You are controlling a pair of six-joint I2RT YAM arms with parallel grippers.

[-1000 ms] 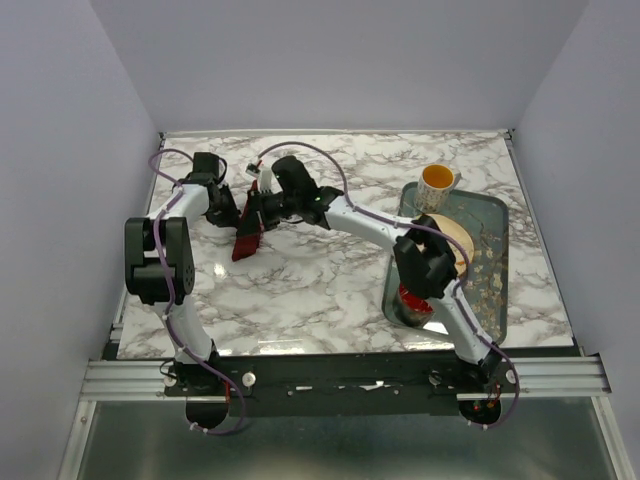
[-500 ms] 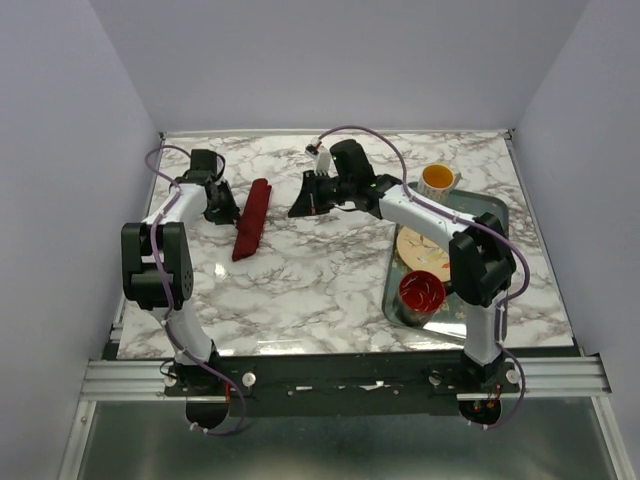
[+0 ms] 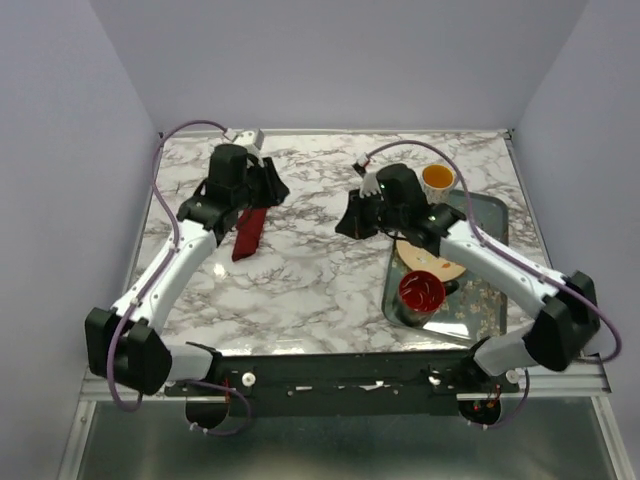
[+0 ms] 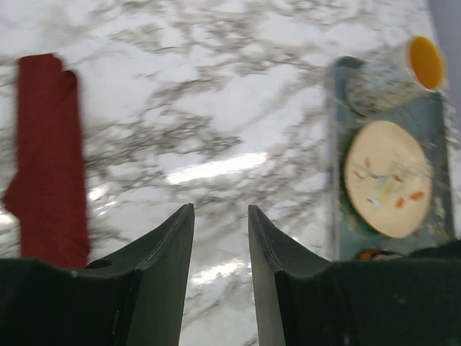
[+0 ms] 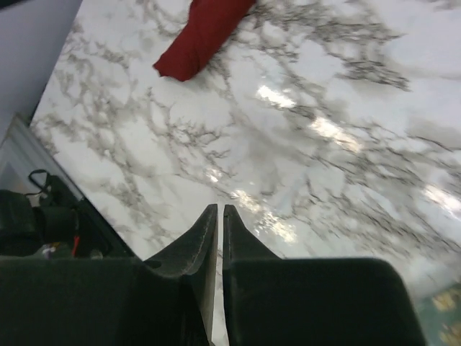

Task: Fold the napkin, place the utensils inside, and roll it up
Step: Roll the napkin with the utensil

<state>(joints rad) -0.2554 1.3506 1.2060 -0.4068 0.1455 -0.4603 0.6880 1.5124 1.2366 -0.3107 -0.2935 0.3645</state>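
Observation:
The maroon napkin (image 3: pixel 247 234) lies rolled into a slim bar on the marble table, left of centre. It also shows in the left wrist view (image 4: pixel 47 158) and the right wrist view (image 5: pixel 205 32). My left gripper (image 3: pixel 270 189) hovers over the roll's far end, covering it from above. Its jaws (image 4: pixel 220 216) stand a little apart and hold nothing. My right gripper (image 3: pixel 349 223) is to the right of the roll, well clear of it. Its jaws (image 5: pixel 220 210) are shut and empty. The blue fork-like utensil is out of view.
A teal tray (image 3: pixel 494 262) on the right holds a cream plate (image 3: pixel 432 254), a red bowl (image 3: pixel 422 290) and a mug with a yellow inside (image 3: pixel 438 180). The tray (image 4: pixel 338 166), plate (image 4: pixel 387 176) and mug (image 4: pixel 425 61) also show in the left wrist view.
My right gripper let go of the roll and drew back to the right, towards the tray. My left arm swung from the roll's left side to over its far end.

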